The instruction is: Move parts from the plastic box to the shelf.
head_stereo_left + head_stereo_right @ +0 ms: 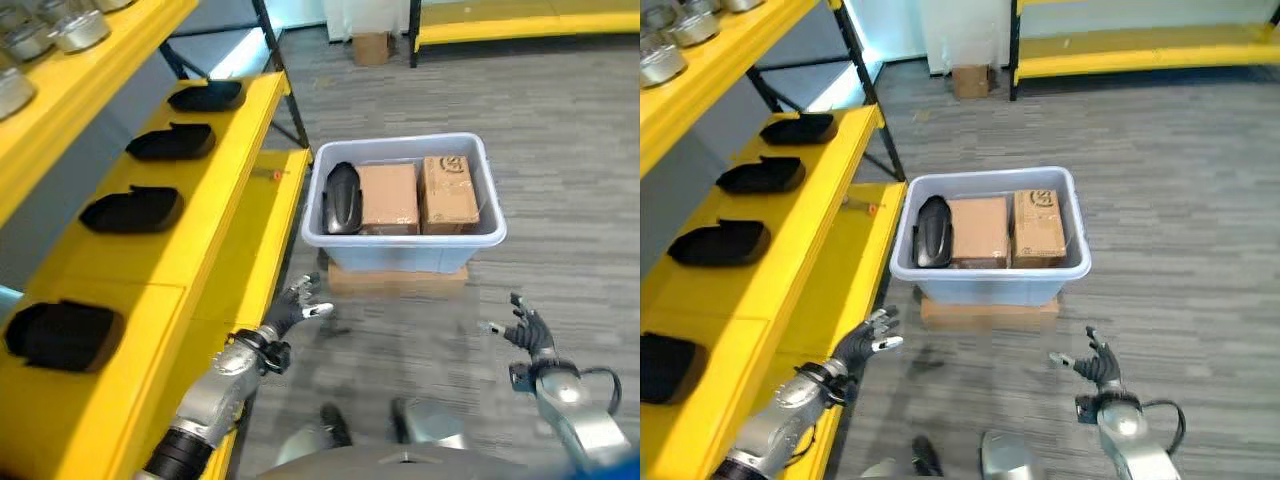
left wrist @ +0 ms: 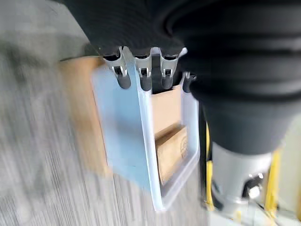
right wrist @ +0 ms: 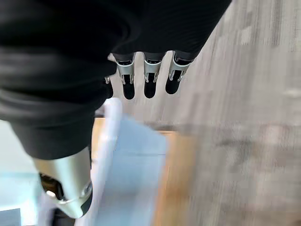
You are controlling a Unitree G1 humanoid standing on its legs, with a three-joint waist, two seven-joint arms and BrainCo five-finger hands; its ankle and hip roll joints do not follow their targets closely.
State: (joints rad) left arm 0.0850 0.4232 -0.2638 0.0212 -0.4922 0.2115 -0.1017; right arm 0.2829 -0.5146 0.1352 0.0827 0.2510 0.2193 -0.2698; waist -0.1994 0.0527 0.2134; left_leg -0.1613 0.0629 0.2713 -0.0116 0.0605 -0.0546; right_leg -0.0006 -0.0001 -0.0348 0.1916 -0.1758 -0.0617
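Observation:
A pale blue plastic box (image 1: 404, 243) stands on a flat cardboard slab (image 1: 398, 280) on the floor. Inside lie a black moulded part (image 1: 341, 197) at its left end and two brown cardboard boxes (image 1: 388, 197) (image 1: 447, 188) beside it. Several more black parts (image 1: 132, 209) (image 1: 171, 142) rest in a row on the yellow shelf (image 1: 215, 210) at the left. My left hand (image 1: 296, 303) hovers open, low in front of the box's left corner. Over on the other side my right hand (image 1: 525, 329) is open too, below the box's right corner. Neither holds anything.
An upper yellow shelf (image 1: 70, 70) at top left carries metal tins (image 1: 80, 30). A black shelf post (image 1: 281, 70) rises behind the box. A small cardboard box (image 1: 371, 47) and another low yellow rack (image 1: 530, 25) stand at the far end of the grey floor.

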